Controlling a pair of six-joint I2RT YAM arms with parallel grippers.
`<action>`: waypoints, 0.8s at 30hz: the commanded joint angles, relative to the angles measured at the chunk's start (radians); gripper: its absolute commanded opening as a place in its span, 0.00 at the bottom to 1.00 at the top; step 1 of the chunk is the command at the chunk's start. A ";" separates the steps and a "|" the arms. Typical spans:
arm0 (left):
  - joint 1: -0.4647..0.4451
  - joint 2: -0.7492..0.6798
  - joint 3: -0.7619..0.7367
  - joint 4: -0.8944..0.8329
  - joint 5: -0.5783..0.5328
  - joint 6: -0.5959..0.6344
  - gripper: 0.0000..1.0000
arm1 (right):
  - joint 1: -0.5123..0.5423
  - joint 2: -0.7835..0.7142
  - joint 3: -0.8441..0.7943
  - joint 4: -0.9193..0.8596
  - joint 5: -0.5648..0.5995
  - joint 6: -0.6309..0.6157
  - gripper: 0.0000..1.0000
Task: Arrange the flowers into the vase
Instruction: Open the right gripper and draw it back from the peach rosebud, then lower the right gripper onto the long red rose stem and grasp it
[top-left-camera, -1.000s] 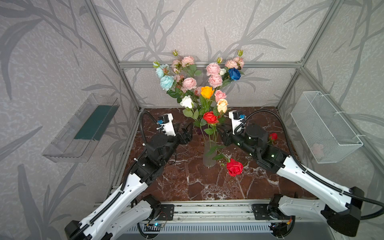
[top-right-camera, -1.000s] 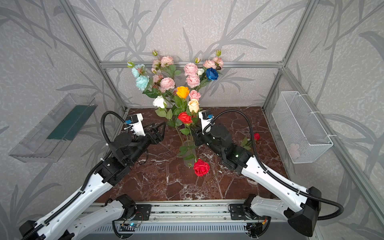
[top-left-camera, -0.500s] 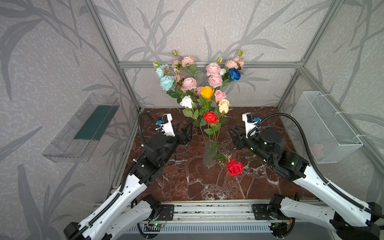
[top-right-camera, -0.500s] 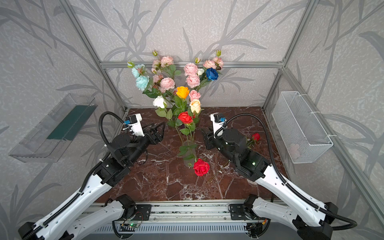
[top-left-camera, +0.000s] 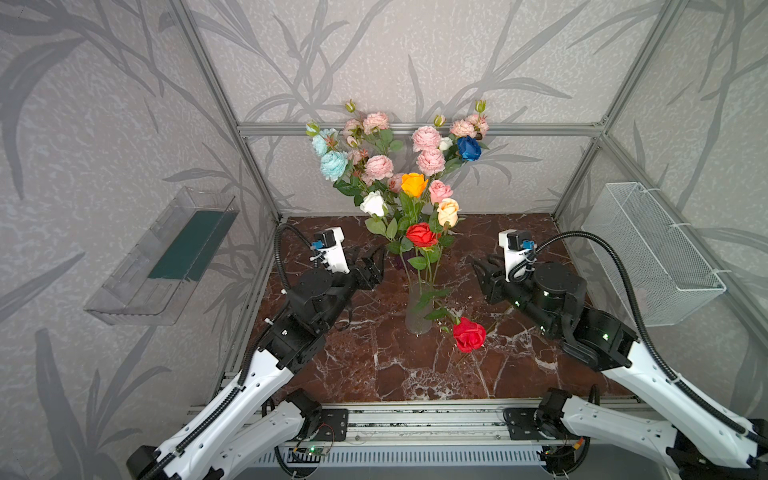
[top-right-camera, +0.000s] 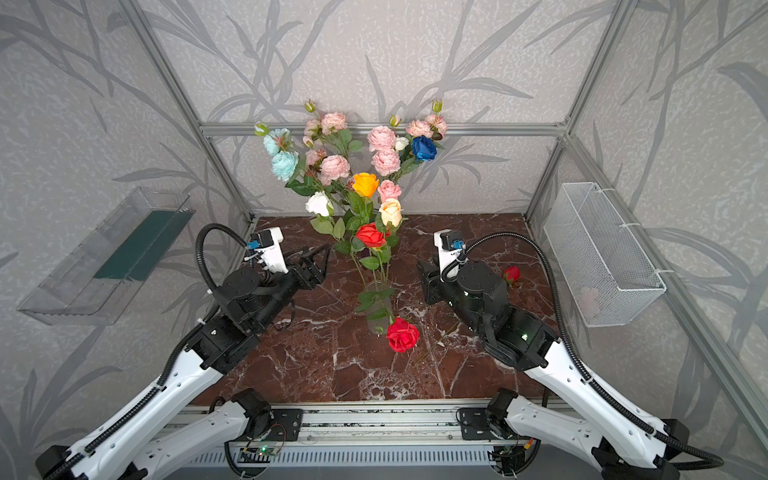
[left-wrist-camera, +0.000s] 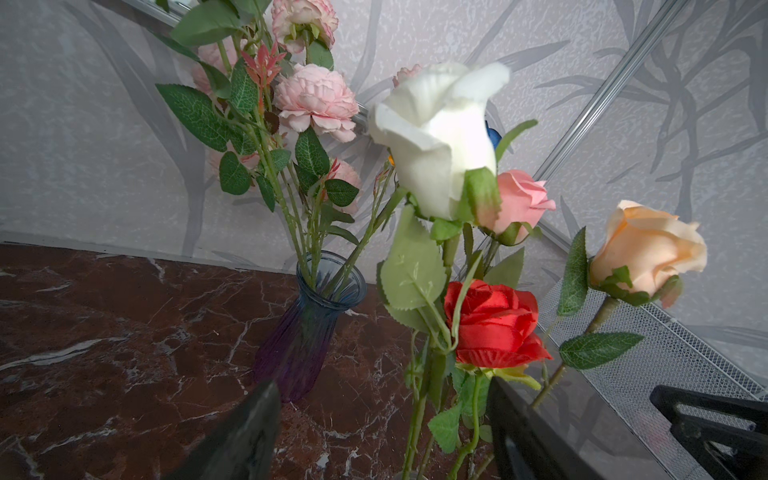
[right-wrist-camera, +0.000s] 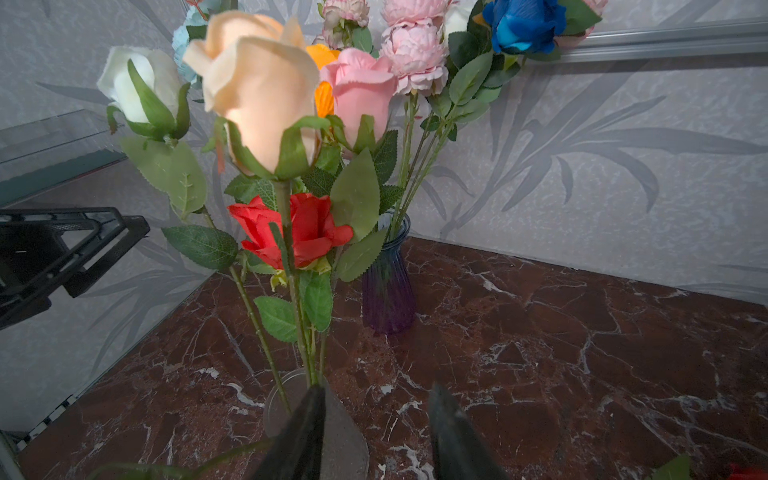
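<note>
A clear vase (top-left-camera: 419, 309) (right-wrist-camera: 332, 436) at mid-table holds the white, orange, pink, cream and red roses (top-left-camera: 422, 235) (top-right-camera: 370, 235). One red rose (top-left-camera: 468, 334) (top-right-camera: 402, 334) droops low over its rim toward the front. Behind it a blue-purple vase (left-wrist-camera: 307, 328) (right-wrist-camera: 388, 291) holds frilly pink and turquoise flowers (top-left-camera: 378, 166) and a blue rose (top-left-camera: 468, 147). My left gripper (top-left-camera: 372, 262) (left-wrist-camera: 386, 436) hovers open left of the rose stems, touching nothing. To the right of the clear vase my right gripper (top-left-camera: 484, 270) (right-wrist-camera: 378, 436) is open and holds nothing.
A small red rose (top-right-camera: 511, 274) lies on the marble behind the right arm. A white wire basket (top-left-camera: 652, 253) hangs on the right wall. On the left wall is a clear tray (top-left-camera: 166, 257). Aluminium frame posts mark the back corners.
The right arm has pulled back to the right, away from the stems at the clear vase. The left arm has stayed put.
</note>
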 joint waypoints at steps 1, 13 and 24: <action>0.002 -0.016 -0.007 0.030 0.004 0.012 0.79 | -0.006 -0.032 0.038 -0.029 0.027 -0.022 0.43; 0.002 -0.038 -0.005 0.042 0.030 0.028 0.79 | -0.032 -0.063 0.088 -0.071 0.114 -0.073 0.47; -0.033 -0.021 -0.006 0.117 0.236 0.023 0.79 | -0.575 0.037 -0.114 -0.145 -0.154 0.231 0.46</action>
